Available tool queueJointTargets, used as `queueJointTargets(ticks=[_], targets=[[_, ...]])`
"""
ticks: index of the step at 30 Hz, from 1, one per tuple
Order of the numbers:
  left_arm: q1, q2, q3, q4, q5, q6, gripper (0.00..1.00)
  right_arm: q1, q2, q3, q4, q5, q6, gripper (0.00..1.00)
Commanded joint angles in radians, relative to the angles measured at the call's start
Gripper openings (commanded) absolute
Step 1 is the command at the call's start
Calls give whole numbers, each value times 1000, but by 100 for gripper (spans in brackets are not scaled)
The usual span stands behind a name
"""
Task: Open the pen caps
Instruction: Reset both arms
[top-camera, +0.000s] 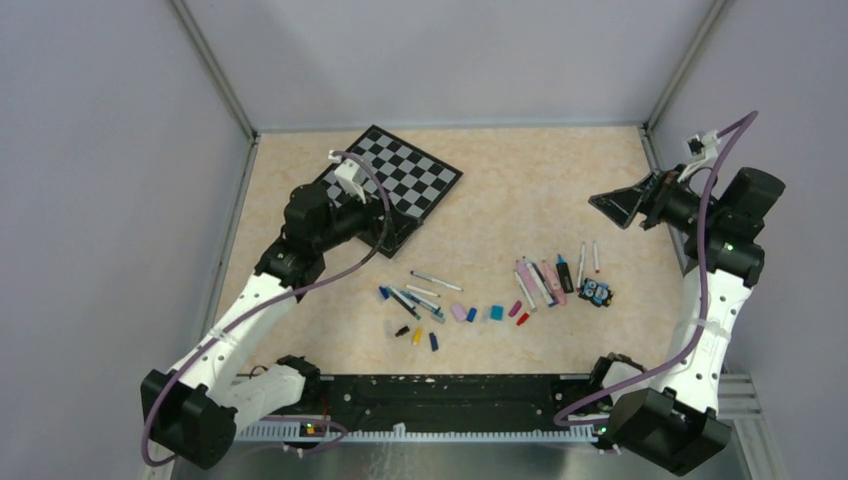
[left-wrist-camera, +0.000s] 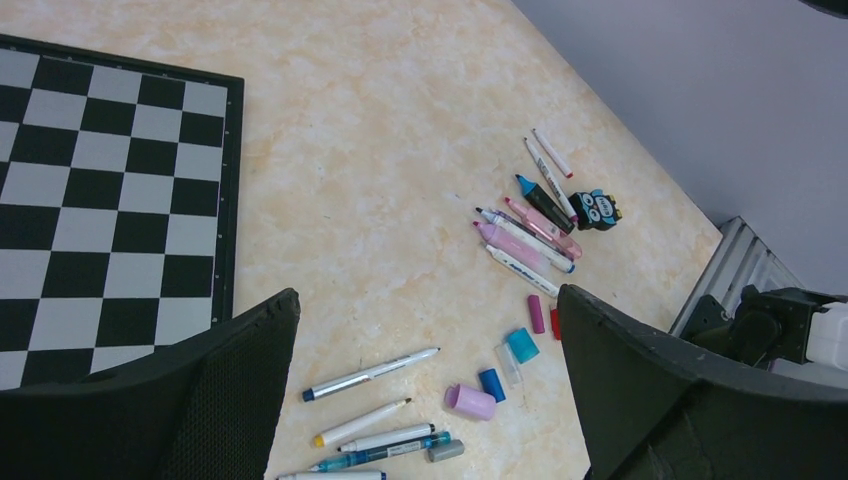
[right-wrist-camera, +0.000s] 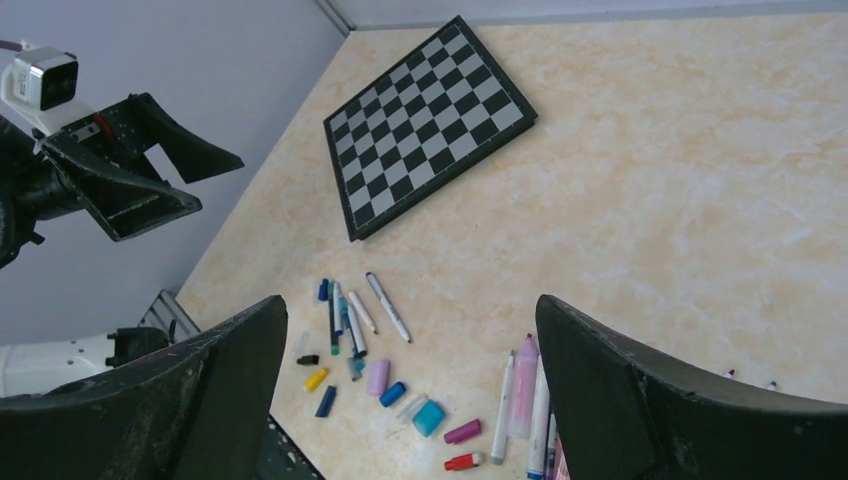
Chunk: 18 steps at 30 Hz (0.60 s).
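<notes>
Several loose pen caps lie in a row near the table's front: pink (top-camera: 458, 312), blue (top-camera: 471, 314), teal (top-camera: 496, 313), magenta (top-camera: 515, 309), red (top-camera: 522, 319), yellow (top-camera: 417, 336) and black (top-camera: 402, 330). Uncapped thin pens (top-camera: 415, 298) lie to their left. Pink highlighters and more pens (top-camera: 545, 280) lie to their right. My left gripper (top-camera: 378, 222) is open and empty, raised over the checkered board's near corner; the left wrist view (left-wrist-camera: 428, 295) looks down on the pink cap (left-wrist-camera: 470, 401). My right gripper (top-camera: 612, 207) is open and empty, raised at the far right (right-wrist-camera: 410, 300).
The checkered board (top-camera: 405, 180) lies at the back left. A small black-and-blue owl figure (top-camera: 597, 292) sits right of the highlighters. Grey walls close in both sides and the back. A black rail (top-camera: 450, 395) runs along the near edge.
</notes>
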Motion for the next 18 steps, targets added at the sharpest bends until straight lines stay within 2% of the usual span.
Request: queueJointTargets(ticks=[1, 7, 12, 15, 18], targets=[[48, 16, -27, 89, 86, -74, 99, -14, -21, 8, 49, 45, 39, 91], [109, 12, -28, 97, 138, -156, 99, -13, -32, 7, 44, 68, 39, 92], [157, 6, 14, 18, 152, -241, 99, -13, -29, 27, 41, 108, 40, 92], [170, 8, 55, -76, 115, -269, 99, -14, -36, 27, 39, 145, 43, 92], [171, 7, 122, -199, 14, -282, 99, -15, -50, 10, 51, 178, 62, 92]])
